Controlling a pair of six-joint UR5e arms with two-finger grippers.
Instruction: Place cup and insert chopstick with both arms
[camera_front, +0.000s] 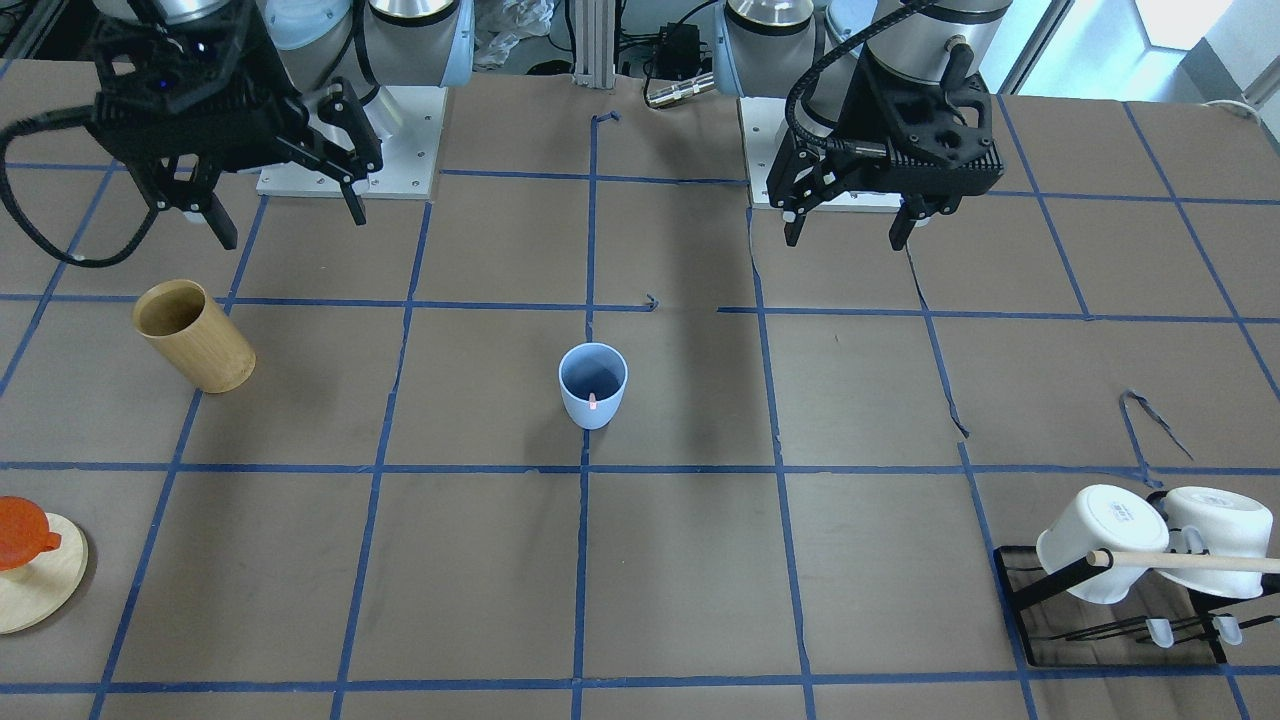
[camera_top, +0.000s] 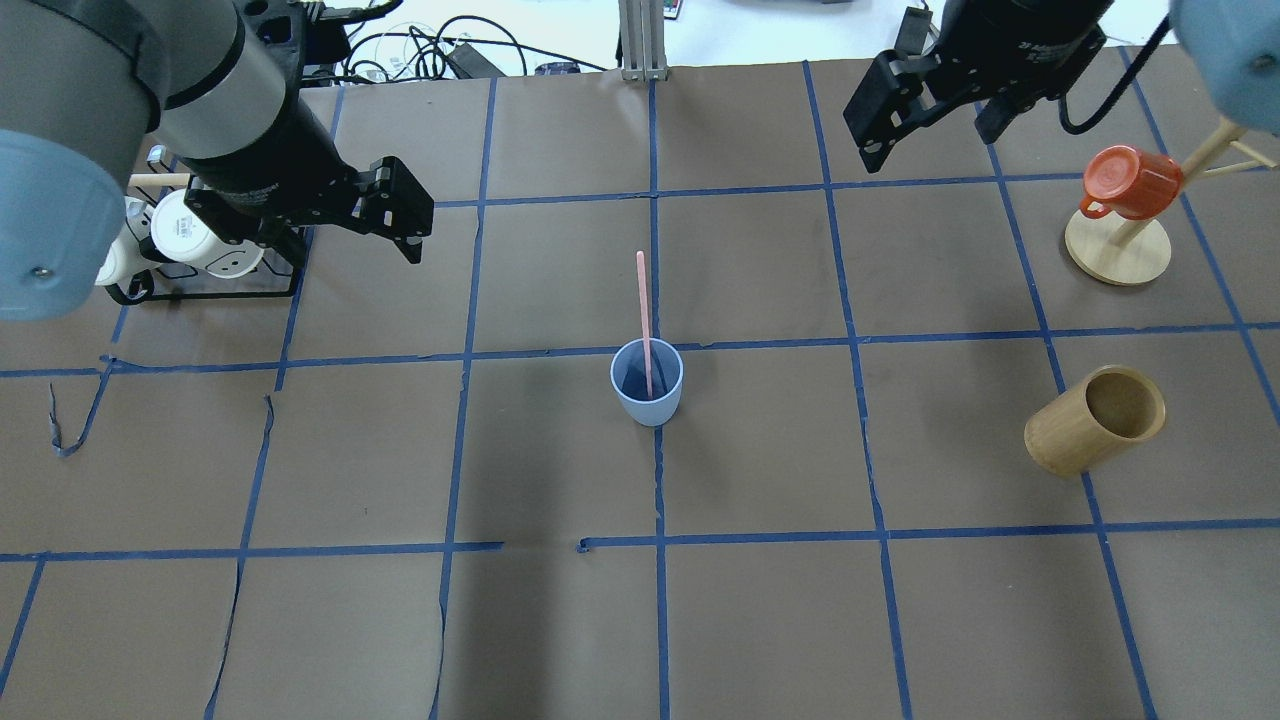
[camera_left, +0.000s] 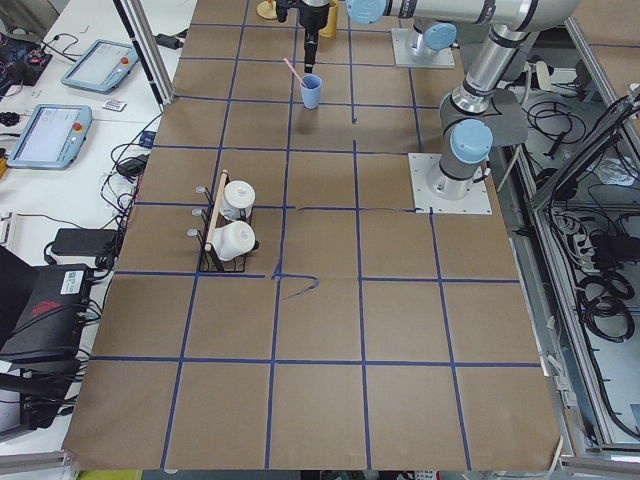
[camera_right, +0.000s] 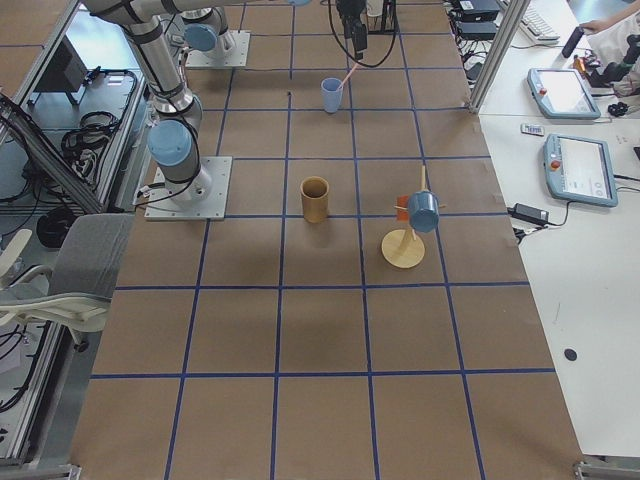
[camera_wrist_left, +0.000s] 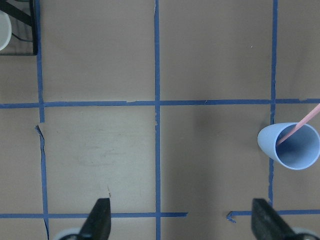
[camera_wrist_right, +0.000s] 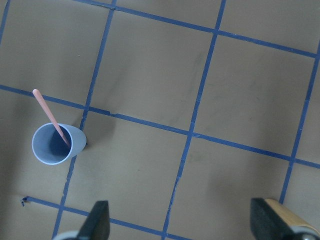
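The pale blue cup (camera_front: 592, 385) stands upright at the middle of the table, also in the overhead view (camera_top: 647, 382). One pale pink chopstick (camera_top: 644, 310) stands in it, leaning away from the robot over the rim; both wrist views show it (camera_wrist_left: 300, 129) (camera_wrist_right: 50, 116). My left gripper (camera_front: 846, 238) is open and empty, raised near its base, well apart from the cup (camera_wrist_left: 290, 146). My right gripper (camera_front: 292, 228) is open and empty, raised on the other side, away from the cup (camera_wrist_right: 55, 144).
A tan bamboo cylinder (camera_front: 195, 335) stands on my right side. An orange mug (camera_front: 20, 535) hangs on a wooden stand beyond it. White mugs (camera_front: 1150, 545) sit on a black rack with a wooden dowel (camera_front: 1190, 562) on my left side.
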